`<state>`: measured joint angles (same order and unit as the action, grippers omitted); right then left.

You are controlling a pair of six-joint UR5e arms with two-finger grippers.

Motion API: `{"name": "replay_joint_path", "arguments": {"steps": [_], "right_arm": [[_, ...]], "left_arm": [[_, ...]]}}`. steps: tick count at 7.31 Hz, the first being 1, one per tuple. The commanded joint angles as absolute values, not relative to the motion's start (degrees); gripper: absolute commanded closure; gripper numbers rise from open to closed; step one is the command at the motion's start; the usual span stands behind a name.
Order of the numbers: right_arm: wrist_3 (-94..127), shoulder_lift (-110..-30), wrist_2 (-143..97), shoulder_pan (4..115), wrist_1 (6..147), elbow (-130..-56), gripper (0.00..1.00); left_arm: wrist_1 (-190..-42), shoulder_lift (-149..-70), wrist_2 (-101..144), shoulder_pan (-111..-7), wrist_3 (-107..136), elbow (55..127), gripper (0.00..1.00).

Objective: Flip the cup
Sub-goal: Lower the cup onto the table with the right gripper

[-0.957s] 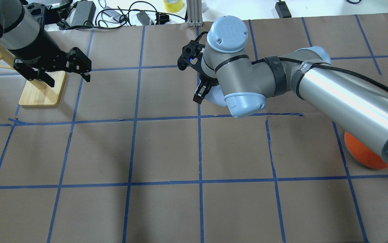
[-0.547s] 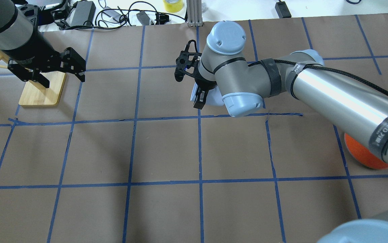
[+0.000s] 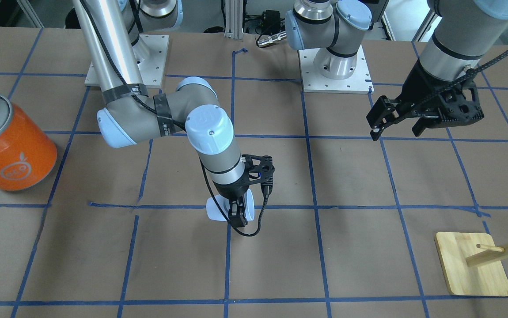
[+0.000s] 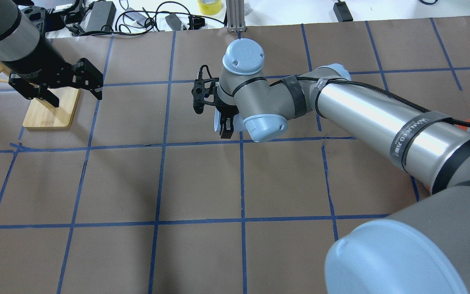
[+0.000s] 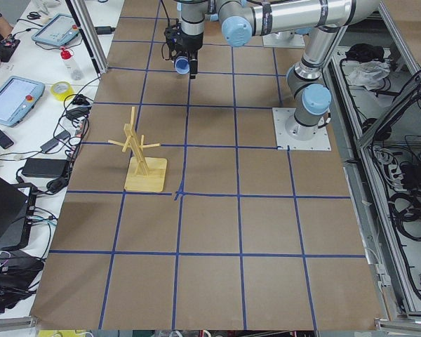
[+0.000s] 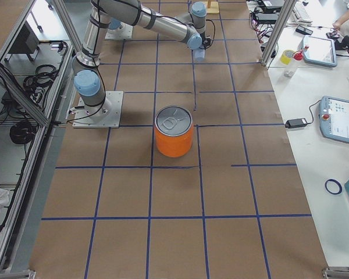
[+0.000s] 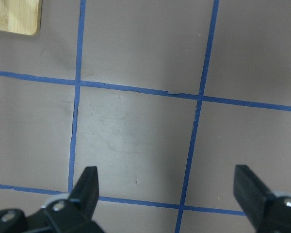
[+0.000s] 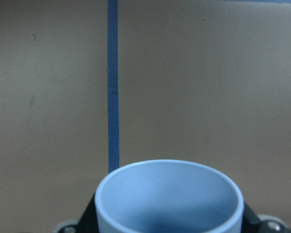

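Note:
My right gripper [image 3: 236,216] is shut on the cup [image 3: 217,210], a small pale blue-white tumbler, low over the middle of the table. The cup looks tilted on its side. I cannot tell whether it touches the table. In the right wrist view its open mouth [image 8: 169,194] faces the camera between the fingers. In the overhead view the cup [image 4: 217,119] is mostly hidden under the right wrist, with the gripper [image 4: 224,130] beside it. My left gripper [image 3: 394,132] is open and empty, raised near the wooden stand; it also shows in the left wrist view [image 7: 167,194] and overhead [image 4: 77,99].
A large orange can [image 3: 9,145] with a silver lid stands on the robot's right side of the table, also seen in the right side view [image 6: 174,131]. A wooden peg stand [image 3: 472,265] on a square base sits on the robot's left side. Cables lie past the far edge [image 4: 137,16].
The right arm has swung toward the robot's left with the cup in its gripper, and the wrist has turned. The left arm pulled back slightly at first, then stayed still.

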<state>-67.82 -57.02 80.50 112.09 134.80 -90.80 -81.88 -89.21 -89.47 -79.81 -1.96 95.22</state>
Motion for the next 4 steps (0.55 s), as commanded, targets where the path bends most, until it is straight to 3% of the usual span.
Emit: {"name": "replay_joint_path", "arguments": {"steps": [1, 2, 3, 4], "right_arm": [[-67.41, -54.33, 80.86, 113.11, 135.09, -90.00, 0.89], [-67.41, -54.14, 80.86, 113.12, 135.26, -90.09, 0.85], [-67.24, -54.14, 80.86, 113.12, 135.00, -90.61, 0.01], [-67.15, -54.40, 81.03, 113.12, 135.00, -90.53, 0.00]], "left_arm": [[-81.74, -89.21, -89.47, -79.80, -1.93, 95.45, 0.00], [-81.83, -89.21, -89.47, -79.89, -1.93, 95.62, 0.00], [-81.74, -89.21, -89.47, -79.89, -1.93, 95.54, 0.00], [-82.09, -89.12, -89.47, -79.89, -1.93, 95.45, 0.00]]}}
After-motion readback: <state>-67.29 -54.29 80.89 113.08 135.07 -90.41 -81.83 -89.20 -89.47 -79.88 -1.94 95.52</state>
